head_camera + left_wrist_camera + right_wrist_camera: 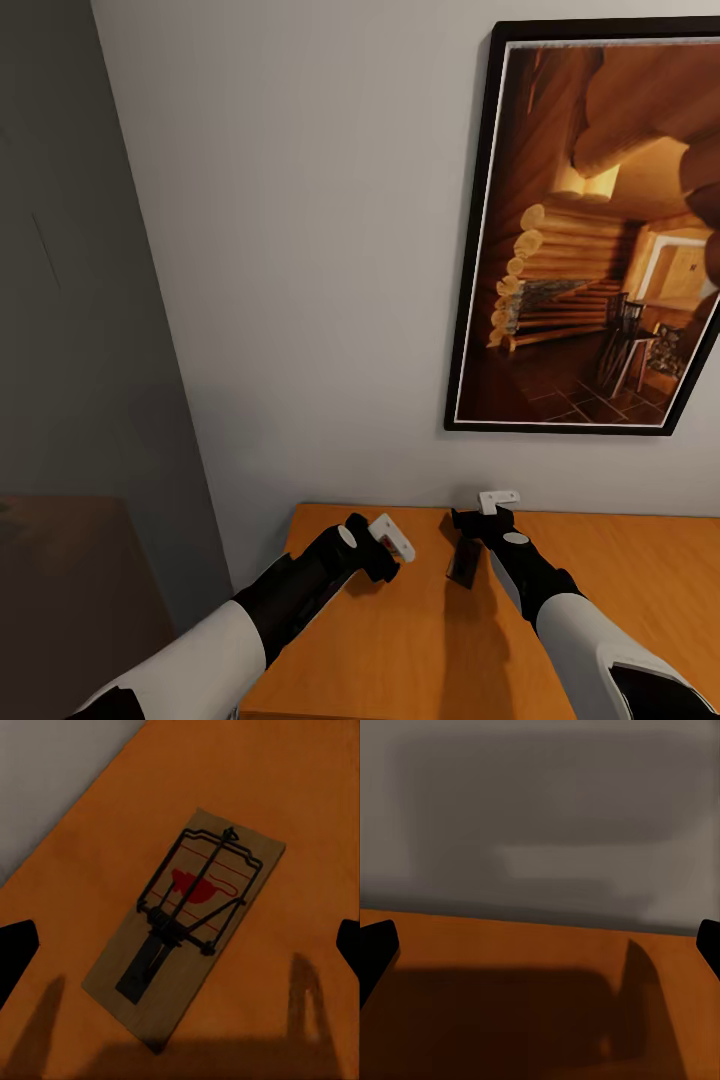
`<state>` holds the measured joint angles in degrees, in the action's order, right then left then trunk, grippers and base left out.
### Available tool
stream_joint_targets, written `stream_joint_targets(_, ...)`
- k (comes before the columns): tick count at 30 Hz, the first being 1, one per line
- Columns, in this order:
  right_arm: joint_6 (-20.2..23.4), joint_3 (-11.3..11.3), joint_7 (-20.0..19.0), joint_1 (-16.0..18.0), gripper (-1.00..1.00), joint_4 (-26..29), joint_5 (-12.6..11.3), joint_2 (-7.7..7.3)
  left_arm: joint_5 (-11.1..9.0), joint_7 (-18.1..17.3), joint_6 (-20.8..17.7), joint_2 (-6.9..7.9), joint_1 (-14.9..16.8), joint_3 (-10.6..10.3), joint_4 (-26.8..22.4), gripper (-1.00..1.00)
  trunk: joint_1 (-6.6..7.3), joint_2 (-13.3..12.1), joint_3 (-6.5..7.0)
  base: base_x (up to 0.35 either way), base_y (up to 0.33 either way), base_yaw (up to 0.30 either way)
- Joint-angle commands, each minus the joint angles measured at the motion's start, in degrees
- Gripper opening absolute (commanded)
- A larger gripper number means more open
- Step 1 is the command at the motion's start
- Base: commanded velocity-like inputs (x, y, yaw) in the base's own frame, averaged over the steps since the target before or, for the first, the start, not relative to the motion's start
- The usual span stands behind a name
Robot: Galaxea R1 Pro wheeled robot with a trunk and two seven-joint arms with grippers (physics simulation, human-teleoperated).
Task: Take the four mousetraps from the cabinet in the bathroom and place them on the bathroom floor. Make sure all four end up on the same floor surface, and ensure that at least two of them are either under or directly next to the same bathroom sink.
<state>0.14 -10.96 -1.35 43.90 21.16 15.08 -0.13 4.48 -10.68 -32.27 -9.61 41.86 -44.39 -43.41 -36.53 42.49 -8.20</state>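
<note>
Jaws wide, both arms (empty) | mousetrap (184, 926) flat on cabinet (400, 650)

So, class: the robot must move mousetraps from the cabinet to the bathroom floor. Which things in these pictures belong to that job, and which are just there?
Belong to the job:
- mousetrap, lying flat on the cabinet top
- cabinet, orange-brown wooden top
- left gripper, open
- right gripper, open

Just there:
- framed picture of a log cabin, on the wall
- grey wall
</note>
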Motion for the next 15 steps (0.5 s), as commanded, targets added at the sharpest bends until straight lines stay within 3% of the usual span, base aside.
stream_joint_targets(1, -0.01, -0.39, -0.14, 0.05, 1.0, 0.02, 0.62, 0.04, 0.43, -0.37, -0.14, 0.35, 0.06, 0.02, -0.08, 1.0, -0.01, 0.08, -0.09, 0.0, 0.0, 0.0)
stream_joint_targets(7, -0.03, -0.38, -0.16, 0.05, 1.0, -0.02, 0.61, 0.04, 0.43, -0.32, -0.03, 0.9, 0.06, 1.32, -0.09, 1.0, -0.01, 0.08, -0.09, 0.0, 0.0, 0.0)
stream_joint_targets(15, -0.33, -0.41, -0.28, 0.05, 1.0, -0.09, 0.65, 0.04, 0.77, -0.3, 0.1, 1.77, 0.05, 5.57, -0.03, 1.0, -0.01, 0.08, -0.09, 0.0, 0.0, 0.0)
